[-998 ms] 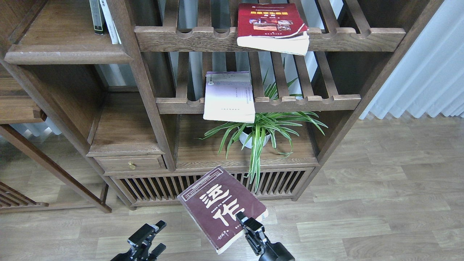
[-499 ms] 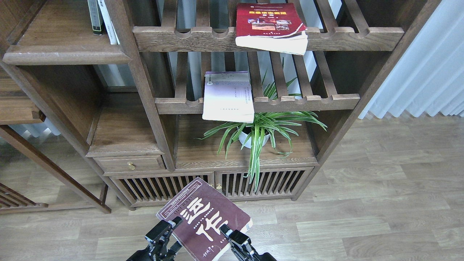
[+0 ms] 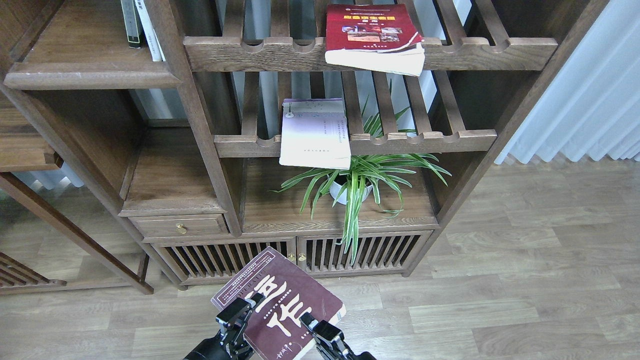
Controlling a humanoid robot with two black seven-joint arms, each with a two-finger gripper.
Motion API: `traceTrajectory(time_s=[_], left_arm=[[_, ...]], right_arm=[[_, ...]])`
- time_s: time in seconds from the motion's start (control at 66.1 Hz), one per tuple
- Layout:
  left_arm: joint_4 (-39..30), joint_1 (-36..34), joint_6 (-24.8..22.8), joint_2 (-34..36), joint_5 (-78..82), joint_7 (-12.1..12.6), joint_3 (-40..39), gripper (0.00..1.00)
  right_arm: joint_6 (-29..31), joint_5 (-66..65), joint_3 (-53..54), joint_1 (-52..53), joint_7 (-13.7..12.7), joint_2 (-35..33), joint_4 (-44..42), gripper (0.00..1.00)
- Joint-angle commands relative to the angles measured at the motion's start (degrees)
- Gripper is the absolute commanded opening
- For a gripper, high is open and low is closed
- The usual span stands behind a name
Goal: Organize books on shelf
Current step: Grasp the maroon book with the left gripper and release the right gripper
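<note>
The dark maroon book (image 3: 280, 305) with big white characters is held tilted above the floor at the bottom centre. My right gripper (image 3: 316, 326) is shut on its lower right edge. My left gripper (image 3: 242, 311) is at the book's left edge with one finger over the cover; I cannot see if it clamps. The bright red book (image 3: 372, 30) lies on the top slatted rack. The pale lavender book (image 3: 315, 132) lies on the middle slatted rack, overhanging its front rail. The solid shelf (image 3: 90, 75) with a rounded front edge is at upper left.
Two thin books (image 3: 140, 25) stand on the solid shelf's right end. A potted spider plant (image 3: 357, 185) sits on the lower board under the lavender book. A small drawer (image 3: 180, 226) and slatted cabinet doors (image 3: 360, 252) are below. Curtains (image 3: 590, 100) hang at right.
The maroon book has come down and to the left with my right gripper. My left gripper has moved to the right and reached the book's left edge.
</note>
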Motion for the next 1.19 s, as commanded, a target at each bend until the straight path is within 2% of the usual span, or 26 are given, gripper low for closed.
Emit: traceTrajectory(time_s=[0.0, 0.106, 0.317, 0.363, 0.484, 0.605, 0.635, 0.65, 0.665, 0.695, 0.726, 0.756, 0.801, 0.998, 1.073, 1.179], left_arm=[[-0.01, -0.05, 0.00, 0.22, 0.08, 0.12, 0.05, 0.46], [-0.01, -0.23, 0.00, 0.57, 0.08, 0.30, 0.05, 0.34], [-0.01, -0.40, 0.00, 1.54, 0.08, 0.82, -0.22, 0.20], [-0.10, -0.40, 0.00, 2.59, 0.17, 0.91, -0.13, 0.14], [-0.28, -0.40, 0.00, 3.91, 0.17, 1.00, -0.04, 0.08], [-0.98, -0.32, 0.00, 4.79, 0.26, 1.00, -0.04, 0.06], [-1.07, -0.40, 0.00, 5.14, 0.17, 1.00, -0.04, 0.06], [-1.15, -0.40, 0.00, 5.40, 0.17, 1.09, -0.04, 0.06], [-1.24, -0.32, 0.00, 5.66, 0.17, 1.09, -0.13, 0.06], [-1.42, -0.40, 0.00, 5.93, 0.17, 1.18, -0.30, 0.06], [-1.77, -0.40, 0.00, 6.37, 0.26, 1.52, -0.57, 0.06], [-2.12, -0.40, 0.00, 6.90, 0.17, 1.88, -0.92, 0.05], [-3.00, -0.40, 0.00, 8.03, 0.17, 2.32, -1.36, 0.05], [-5.29, -0.40, 0.00, 12.61, 0.17, 2.41, -3.56, 0.05], [-5.55, -0.40, 0.00, 13.93, 0.17, 2.49, -3.91, 0.05], [-7.13, -0.40, 0.00, 18.85, 3.67, 5.56, -7.59, 0.04]], right_arm=[[0.01, -0.03, 0.15, -0.27, 0.02, 0.00, -0.09, 0.04], [0.01, 0.06, 0.67, -0.27, 0.02, 0.00, -0.35, 0.04], [0.01, 0.14, 0.94, -0.27, 0.11, 0.00, -0.70, 0.05], [0.01, 0.14, 1.03, -0.36, 0.11, 0.00, -0.70, 0.05], [0.01, 0.14, 1.11, -0.45, 0.11, 0.00, -0.70, 0.05], [0.01, 0.14, 1.03, -0.45, 0.11, 0.00, -0.70, 0.06], [0.01, 0.14, 1.11, -0.45, 0.11, 0.00, -0.70, 0.10], [0.01, 0.14, 1.03, -0.45, 0.11, 0.00, -0.70, 0.17], [0.01, -0.03, 1.03, -0.45, -0.07, 0.00, -0.62, 0.26], [0.01, -0.38, 1.03, -0.36, -0.07, 0.00, -0.62, 0.39], [0.01, -0.38, 1.03, -0.36, -0.07, 0.00, -0.62, 0.61], [0.01, -0.47, 1.03, -0.36, -0.07, 0.00, -0.62, 0.78], [0.01, -0.56, 1.03, -0.36, -0.07, 0.00, -0.62, 0.87], [0.01, -0.56, 1.11, -0.45, -0.07, 0.00, -0.62, 0.92], [0.01, -0.56, 1.03, -0.45, -0.07, 0.00, -0.62, 0.98], [0.01, -0.21, 1.55, -0.36, 0.46, 0.00, -1.32, 0.98]])
